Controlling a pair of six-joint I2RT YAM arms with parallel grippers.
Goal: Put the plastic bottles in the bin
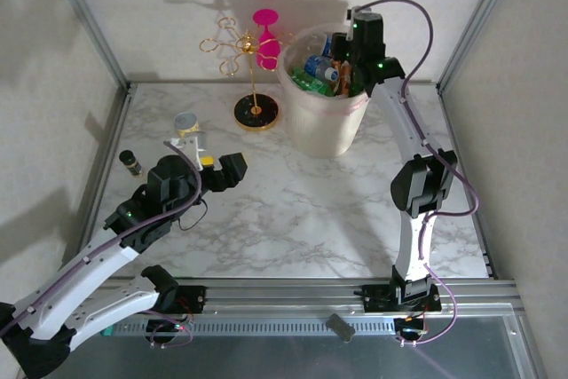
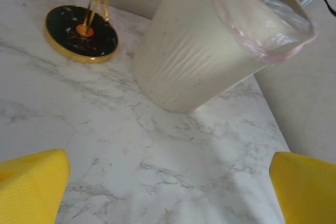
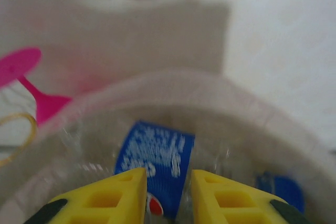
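From above, the left pincer (image 1: 216, 166) hovers high over the left part of the marble desk (image 1: 293, 210), its jaws spread with nothing between them. Just beyond it stands a small cup (image 1: 186, 126), and a dark vial (image 1: 130, 161) stands to its left. The bin (image 1: 324, 126) stands upright at the far middle of the desk, with plastic bottles (image 1: 315, 73) piled inside up to its rim, green and blue labels showing. The right pincer (image 1: 353, 73) points down into the bin's right side. Just left of the bin is a gold wire stand (image 1: 255, 86) with a pink goblet-shaped piece (image 1: 266, 42) hanging on it. In the left wrist view, the two yellow fingers (image 2: 31, 187) sit far apart at the lower corners over bare desk. The bin leans into frame ahead, a pinkish liner folded over its rim, and the stand's black base (image 2: 79, 32) lies beside it. In the right wrist view, the right pincer is drawn in to a narrow gap. A blue-labelled bottle (image 3: 157, 153) lies in the bin just beyond the fingers (image 3: 121, 192), and whether they pinch it cannot be told.
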